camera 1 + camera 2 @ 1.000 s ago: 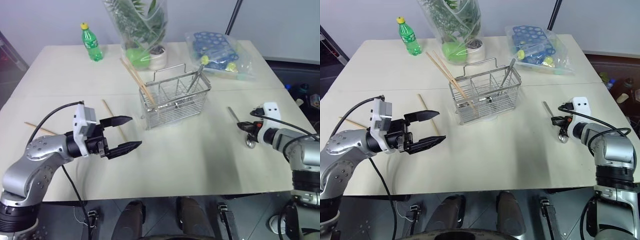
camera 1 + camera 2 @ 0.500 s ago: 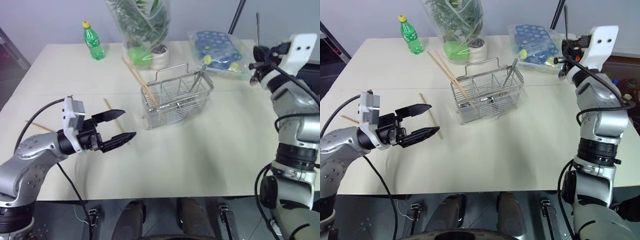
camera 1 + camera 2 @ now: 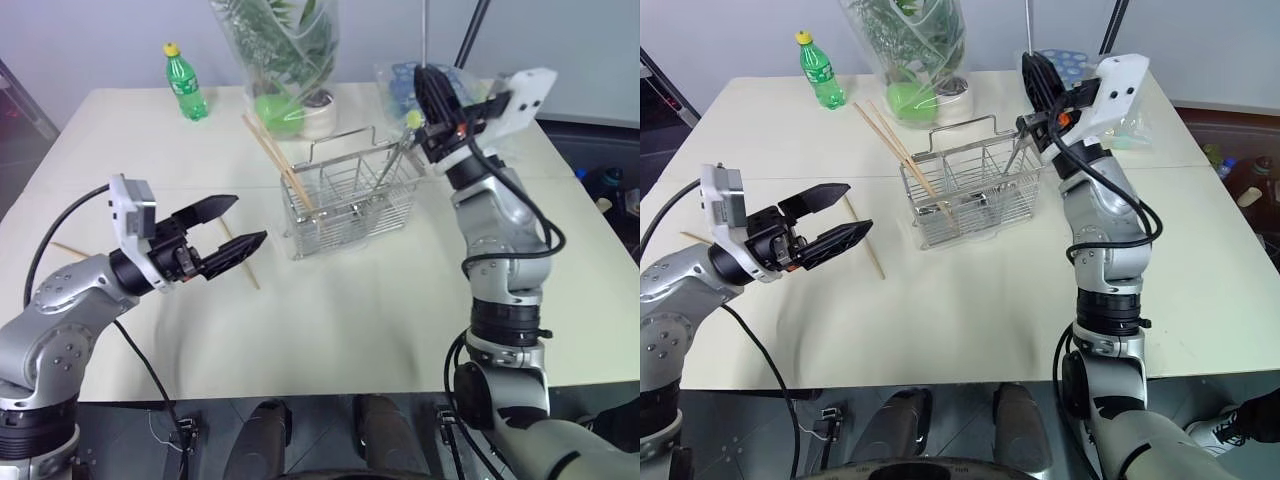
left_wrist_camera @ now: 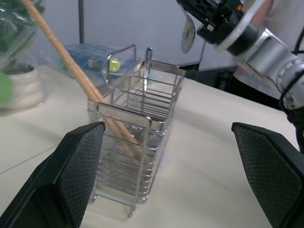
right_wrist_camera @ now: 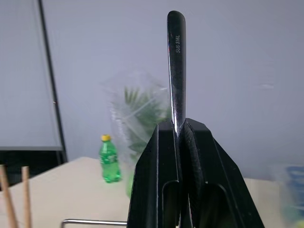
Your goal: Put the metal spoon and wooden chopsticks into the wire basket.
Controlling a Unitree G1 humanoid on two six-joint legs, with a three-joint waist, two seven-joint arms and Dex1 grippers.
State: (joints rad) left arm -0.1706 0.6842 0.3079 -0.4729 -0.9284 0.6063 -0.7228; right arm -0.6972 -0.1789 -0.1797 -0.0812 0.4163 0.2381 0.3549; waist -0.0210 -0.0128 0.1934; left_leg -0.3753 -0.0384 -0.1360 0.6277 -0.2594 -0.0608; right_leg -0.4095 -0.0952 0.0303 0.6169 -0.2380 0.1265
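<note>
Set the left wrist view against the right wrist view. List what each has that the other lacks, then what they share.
Left wrist view, not the right: the bowl of the spoon below the right end effector, the basket as a whole, and the open left end effector.
Right wrist view, not the left: the spoon's handle pinched between the shut fingers, and the green bottle.
Both: the spoon, the chopsticks, some of the basket's wire, and the bagged plant.
</note>
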